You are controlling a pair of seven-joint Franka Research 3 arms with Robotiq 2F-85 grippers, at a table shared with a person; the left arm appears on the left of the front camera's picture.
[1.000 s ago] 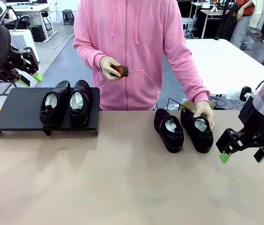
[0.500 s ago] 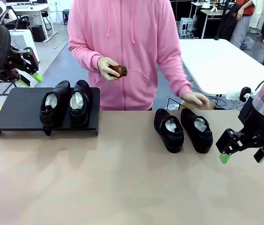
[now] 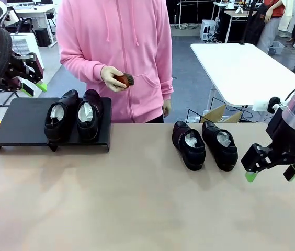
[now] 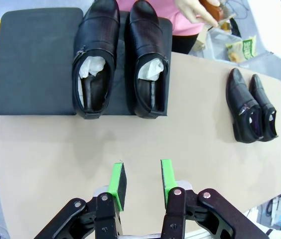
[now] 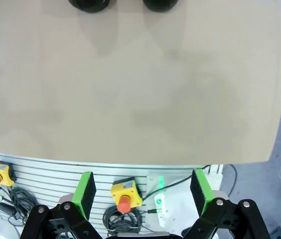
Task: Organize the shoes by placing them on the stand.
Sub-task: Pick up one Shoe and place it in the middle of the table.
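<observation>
With two shoes point(image 3: 73, 115) set on the stand point(image 3: 16, 123), the remaining pair point(image 3: 205, 145) on the table point(image 3: 137, 209) is best taken singly, across the opening, by the wide-open, empty right gripper point(image 3: 271, 175); the left gripper point(image 4: 140, 181) is parted, empty

Glossy black shoes point(image 3: 188, 145), black stand point(image 3: 22, 123), pink hoodie point(image 3: 121, 42), tan table point(image 3: 137, 204)

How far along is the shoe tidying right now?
Halfway. Done: one pair of black dress shoes sits on the stand, at its right end. In hand: nothing; the left gripper and right gripper are both open and empty. Left: the other pair, side by side on the table.
</observation>
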